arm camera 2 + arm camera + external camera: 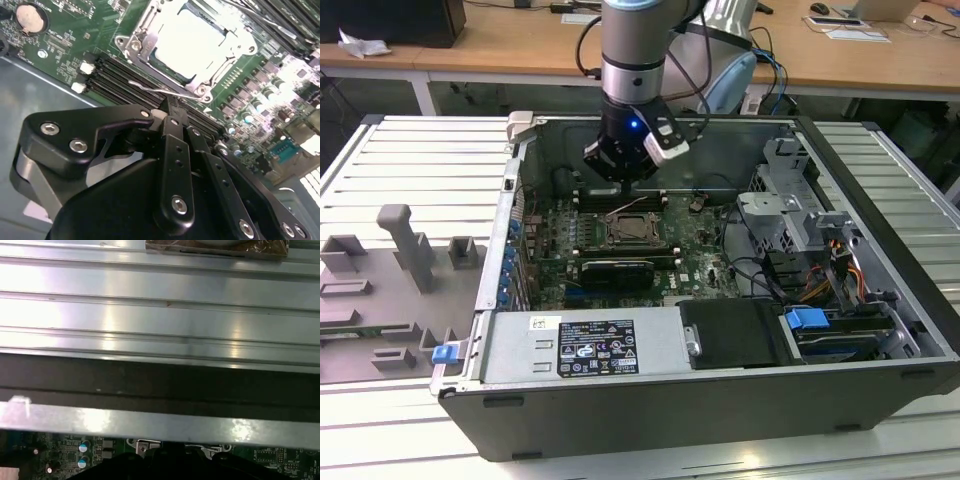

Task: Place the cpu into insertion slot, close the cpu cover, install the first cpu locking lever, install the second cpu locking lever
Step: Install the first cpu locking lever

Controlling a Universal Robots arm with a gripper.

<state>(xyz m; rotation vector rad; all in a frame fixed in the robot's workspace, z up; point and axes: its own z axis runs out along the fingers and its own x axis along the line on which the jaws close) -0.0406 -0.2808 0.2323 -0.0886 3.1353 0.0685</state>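
cpu (192,42): seated in the slot (611,230), mid-board in the exterior view.
cover (148,47): down over the chip, flat.
lever (150,87): wire along the slot edge, seemingly unlatched.
gripper (171,107): fingers pressed together, empty, tip just beside the lever; at the slot's 12 o'clock in the exterior view.
Technique: probably push the wire steadily and keep the tip off the memory slots (115,82).

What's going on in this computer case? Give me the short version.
One robot arm is working inside an open computer case. Its gripper hangs right beside the insertion slot on the green board. The cpu already lies in the slot, and the cpu cover appears to be down around it. A thin wire locking lever runs along the slot's edge nearest the gripper. I can't tell whether it is latched.
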